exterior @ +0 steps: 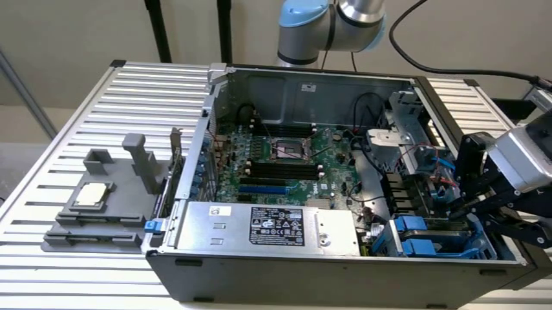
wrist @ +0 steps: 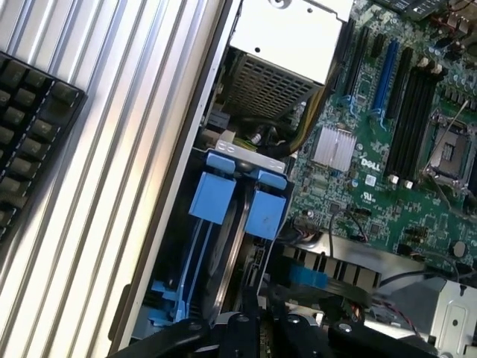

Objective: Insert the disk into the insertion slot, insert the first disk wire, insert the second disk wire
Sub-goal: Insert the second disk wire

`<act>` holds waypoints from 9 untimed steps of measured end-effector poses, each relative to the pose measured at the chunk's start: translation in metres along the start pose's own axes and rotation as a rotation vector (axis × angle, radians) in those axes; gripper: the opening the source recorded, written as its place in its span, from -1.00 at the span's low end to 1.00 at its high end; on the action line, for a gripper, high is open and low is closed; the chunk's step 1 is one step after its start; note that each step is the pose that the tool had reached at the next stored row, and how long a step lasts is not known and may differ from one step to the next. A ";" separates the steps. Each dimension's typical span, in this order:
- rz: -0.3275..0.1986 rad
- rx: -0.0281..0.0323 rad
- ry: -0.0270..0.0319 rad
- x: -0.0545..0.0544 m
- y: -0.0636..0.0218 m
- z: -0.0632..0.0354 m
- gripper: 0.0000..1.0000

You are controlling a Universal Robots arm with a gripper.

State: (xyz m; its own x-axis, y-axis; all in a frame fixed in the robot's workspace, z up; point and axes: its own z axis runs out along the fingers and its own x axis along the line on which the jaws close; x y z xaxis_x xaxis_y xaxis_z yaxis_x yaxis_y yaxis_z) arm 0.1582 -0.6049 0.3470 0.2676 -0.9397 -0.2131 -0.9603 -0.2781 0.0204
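Exterior view: open computer case on slatted table, holding motherboard and silver power-supply box. Gripper reaches into the case corner at the exterior view's right, above the blue-framed disk sitting in the insertion slot.

Wrist view: disk carrier's blue clips in the bay; gripper fingers close together, grasp cannot be told.
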 end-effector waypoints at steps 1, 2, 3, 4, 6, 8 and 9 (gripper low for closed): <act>0.001 -0.0010 -0.0005 0.000 0.0009 0.0001 -0.67; 0.002 -0.0024 -0.0008 0.000 0.0014 0.0002 -0.67; 0.004 -0.0040 -0.0012 0.000 0.0017 0.0002 -0.67; 0.007 -0.0056 -0.0016 0.000 0.0019 0.0001 -0.67; 0.017 -0.0080 -0.0026 -0.001 0.0022 0.0002 -0.67; 0.030 -0.0085 -0.0026 -0.001 0.0023 0.0002 -0.67; 0.037 -0.0081 -0.0020 -0.001 0.0023 0.0002 -0.67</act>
State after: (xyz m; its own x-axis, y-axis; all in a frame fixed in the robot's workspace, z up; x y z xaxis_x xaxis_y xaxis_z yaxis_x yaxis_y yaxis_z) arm 0.1558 -0.6049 0.3469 0.2316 -0.9490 -0.2140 -0.9689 -0.2447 0.0363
